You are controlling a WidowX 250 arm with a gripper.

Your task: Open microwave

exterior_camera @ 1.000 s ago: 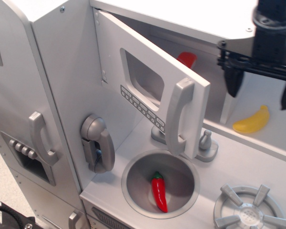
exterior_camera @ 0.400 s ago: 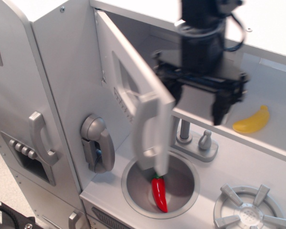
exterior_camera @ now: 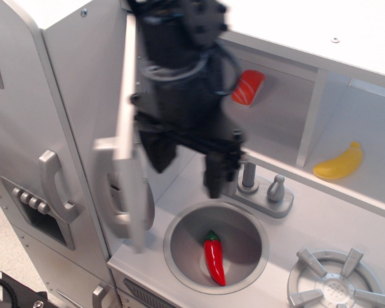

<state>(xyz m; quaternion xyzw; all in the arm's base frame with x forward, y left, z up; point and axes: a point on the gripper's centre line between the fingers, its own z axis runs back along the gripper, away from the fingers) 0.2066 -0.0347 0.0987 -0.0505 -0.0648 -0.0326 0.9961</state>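
Observation:
The microwave door (exterior_camera: 129, 138) stands swung far out to the left, seen almost edge-on, with its silver handle (exterior_camera: 108, 186) on the near side. The white interior (exterior_camera: 279, 106) is exposed and holds a red toy piece (exterior_camera: 249, 86). My black gripper (exterior_camera: 186, 160) hangs in front of the opening, just right of the door's inner face, blurred by motion. Its two fingers (exterior_camera: 215, 176) point down and stand apart with nothing between them.
A sink bowl (exterior_camera: 179, 247) below holds a red chili pepper (exterior_camera: 214, 258). A faucet (exterior_camera: 248, 176) and knob stand behind it. A yellow banana (exterior_camera: 339, 164) lies on the right shelf. A burner (exterior_camera: 337, 282) is at bottom right. The fridge door (exterior_camera: 25, 160) is at left.
The gripper has swept from the upper right to the left across the opening, and the microwave door has swung from partly open to wide open, now covering the wall phone.

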